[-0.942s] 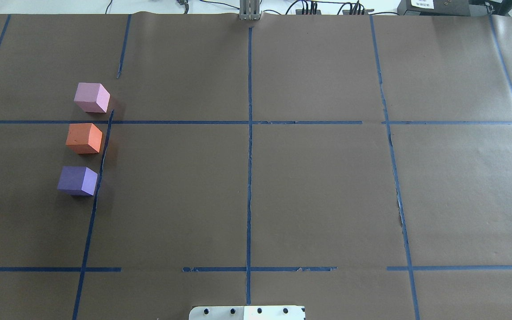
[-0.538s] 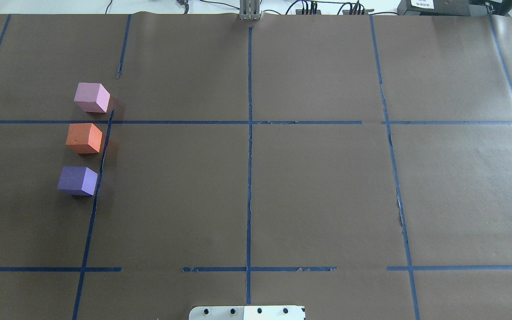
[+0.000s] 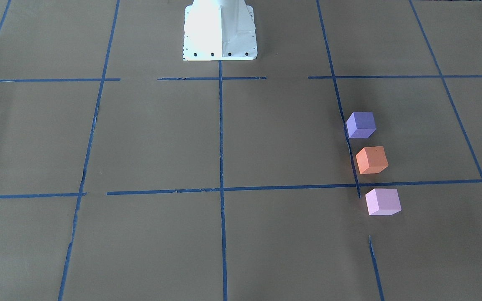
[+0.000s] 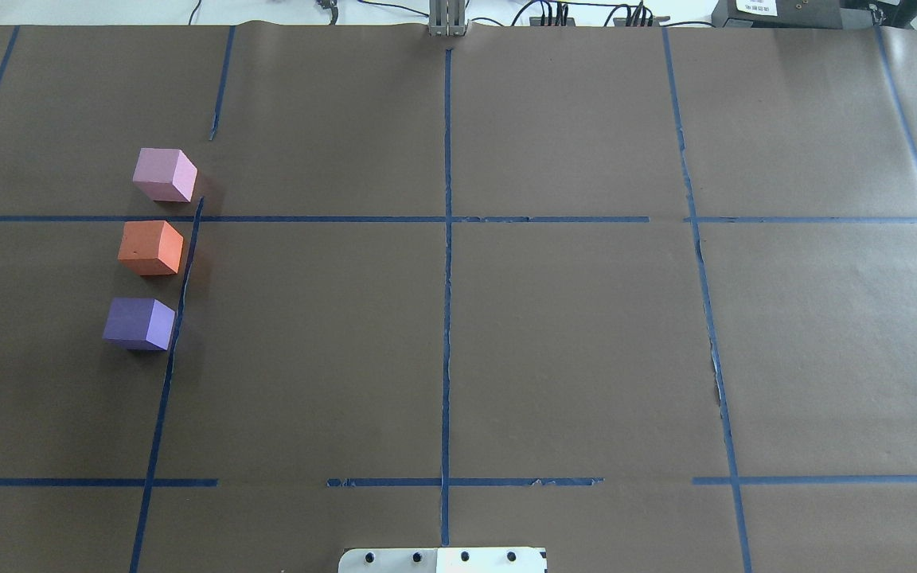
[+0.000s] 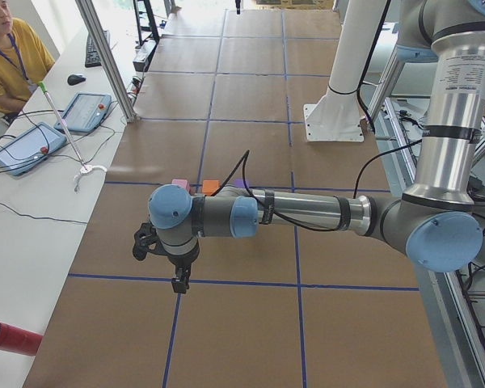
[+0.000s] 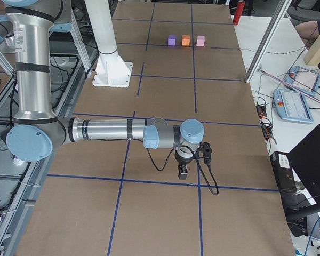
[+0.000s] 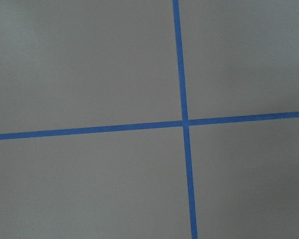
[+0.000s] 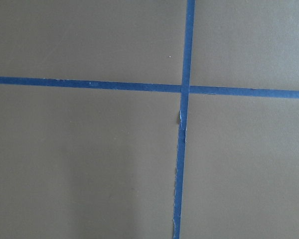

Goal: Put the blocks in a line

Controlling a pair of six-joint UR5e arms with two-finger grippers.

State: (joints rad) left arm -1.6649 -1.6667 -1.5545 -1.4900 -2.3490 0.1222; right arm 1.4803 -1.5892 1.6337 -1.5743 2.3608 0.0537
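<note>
the left claw (image 5: 179,281) hung above the brown surface (image 4: 570,334); i could not tell how wide it stood. beyond it, apart, sat the purple block (image 4: 138,323), orange block (image 4: 150,247) and pink block (image 4: 164,174), a gapped row. well beyond them hung the right claw (image 6: 182,172), its spread equally unclear.
</note>
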